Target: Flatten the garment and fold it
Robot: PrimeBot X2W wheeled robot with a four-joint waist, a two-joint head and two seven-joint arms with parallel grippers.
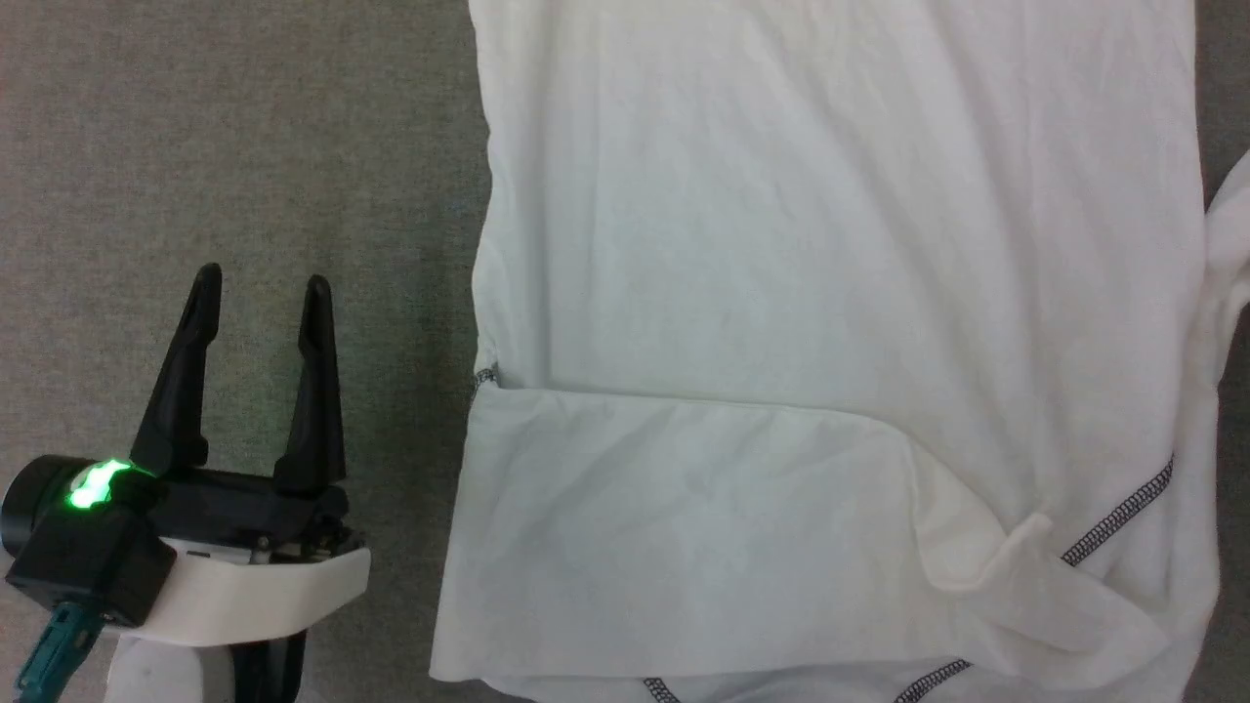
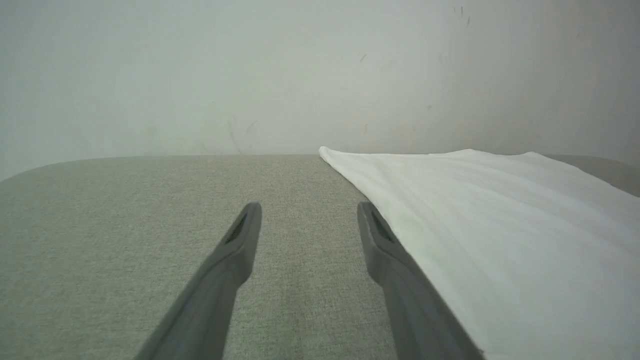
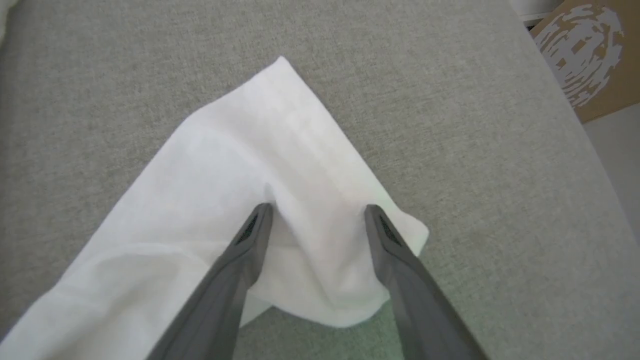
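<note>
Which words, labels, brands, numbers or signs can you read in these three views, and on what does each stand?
None can be read.
The garment shows dark stitching but no legible label.
The brown cardboard bears a white print, too blurred to read as text.
The left gripper carries a green light, no lettering.

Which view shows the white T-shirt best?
The head view: the T-shirt lies spread on the grey surface, a flap folded across its near part, zigzag stitching visible. The left wrist view catches one flat edge; the right wrist view, a loose corner between the open fingers of the right gripper.
</note>
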